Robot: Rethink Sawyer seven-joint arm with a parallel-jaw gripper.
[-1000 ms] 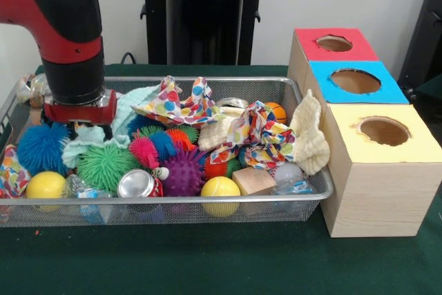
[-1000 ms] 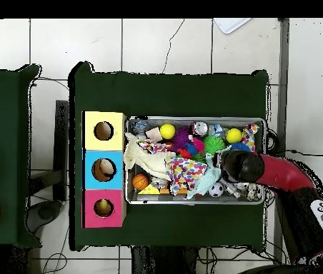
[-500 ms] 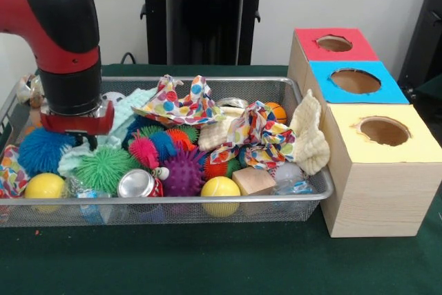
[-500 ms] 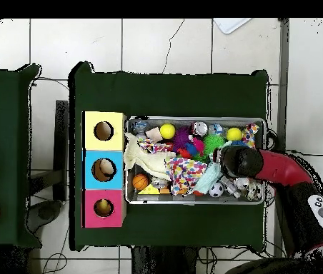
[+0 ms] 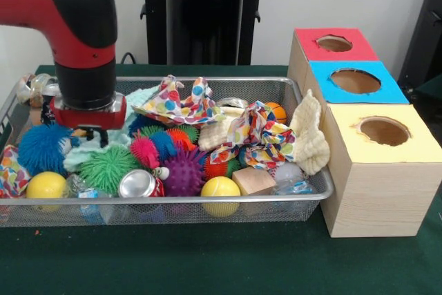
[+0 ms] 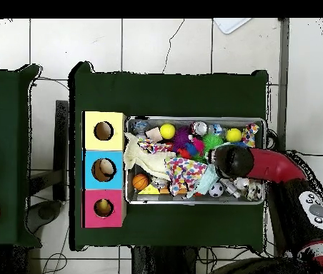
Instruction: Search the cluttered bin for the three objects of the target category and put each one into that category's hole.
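My gripper (image 5: 90,135) hung low over the nine o'clock end of the silver wire-mesh bin (image 5: 304,202), at the pale mint cloth (image 5: 86,151) between the blue spiky rubber ball (image 5: 41,148) and the green spiky rubber ball (image 5: 105,167); its black tips showed below my wrist housing, but I could not tell how far it was open or whether it held anything. Which category I was after was not plain, so I judged it best to close on the mint cloth and lift it. Over at three o'clock stood the red, blue and yellow wooden box (image 5: 366,112) with its round holes. Only the overhead view showed something lying inside the blue hole (image 6: 103,170); the front view showed the clutter's heights.
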